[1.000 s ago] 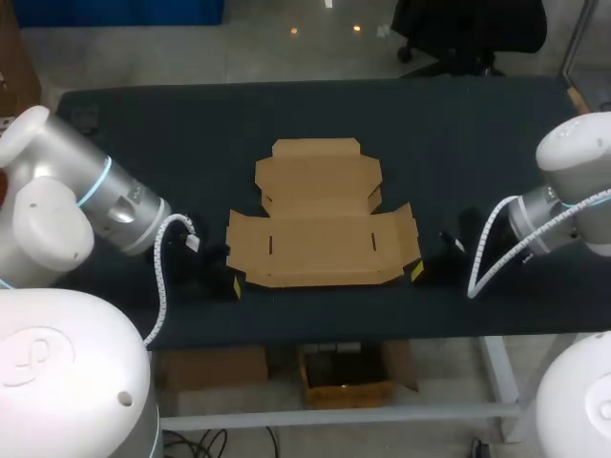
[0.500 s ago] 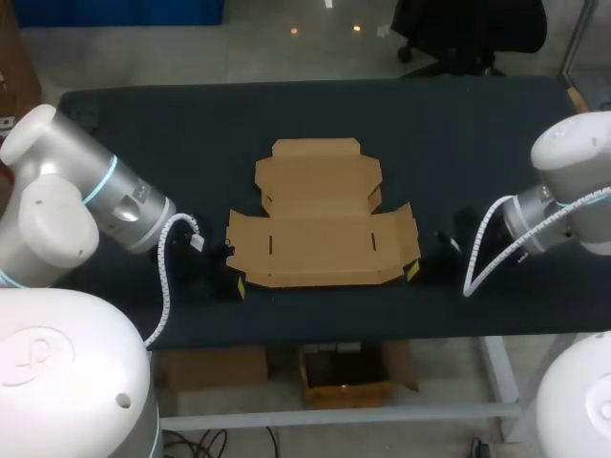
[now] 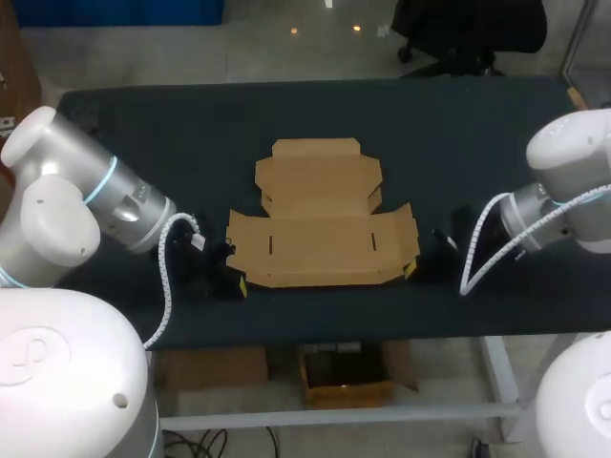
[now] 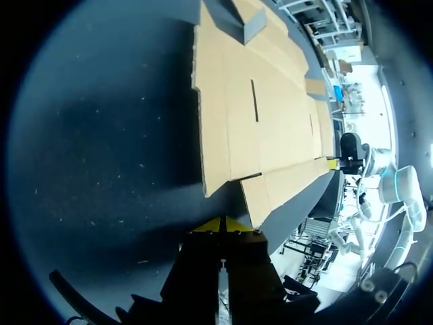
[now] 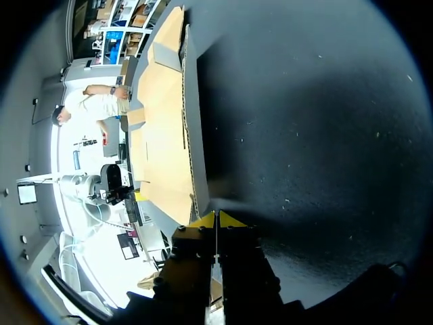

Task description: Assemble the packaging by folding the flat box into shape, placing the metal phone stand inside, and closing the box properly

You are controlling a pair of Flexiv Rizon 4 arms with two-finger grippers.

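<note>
Near edge of the table: left gripper low over the dark top, yellow tips pressed together, nothing pinched, just beside the front-left corner of the flat box; contact with the cardboard unclear. Same on the other side: right gripper low, tips pressed together on nothing, at the front-right corner flap. Between them, mid-table, cardboard unfolded and lying flat, side flaps spread out. Farther back, lid panel and tuck flap pointing away from the arms.
</note>
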